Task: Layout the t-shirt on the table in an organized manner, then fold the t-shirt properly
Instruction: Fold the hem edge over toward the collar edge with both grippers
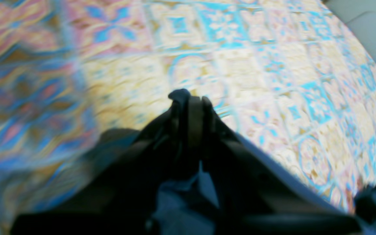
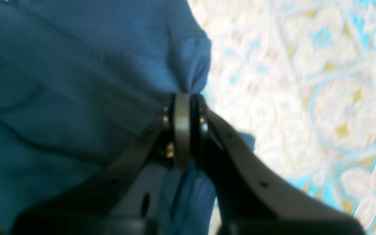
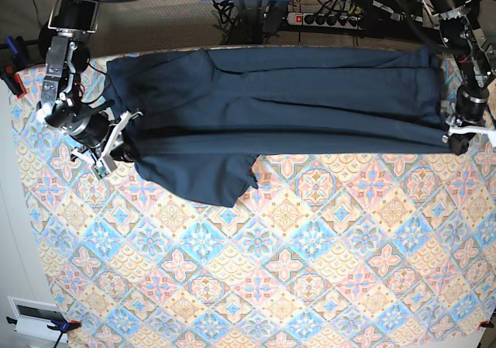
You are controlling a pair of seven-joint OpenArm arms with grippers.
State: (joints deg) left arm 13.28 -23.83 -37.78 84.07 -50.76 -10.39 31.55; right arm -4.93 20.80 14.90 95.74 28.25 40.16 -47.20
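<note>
The dark navy t-shirt (image 3: 271, 100) lies stretched in a long band across the far part of the table (image 3: 294, 270), with one sleeve (image 3: 225, 181) spilling toward the middle. At the band's left end in the base view, my right gripper (image 3: 122, 151) is shut on the fabric. The right wrist view shows its jaws (image 2: 183, 98) pinching a bunched blue edge of the t-shirt (image 2: 60, 81). My left gripper (image 3: 455, 135) is shut on the shirt's right end. In the blurred left wrist view its closed tips (image 1: 189, 98) hold dark cloth (image 1: 181, 202) above the patterned table (image 1: 273, 81).
A power strip (image 3: 333, 18) and cables lie behind the table's far edge. A clamp (image 3: 58, 325) holds the cloth at the near left corner, beside a white box (image 3: 31, 313). A grey surface (image 1: 370, 26) shows past the table edge.
</note>
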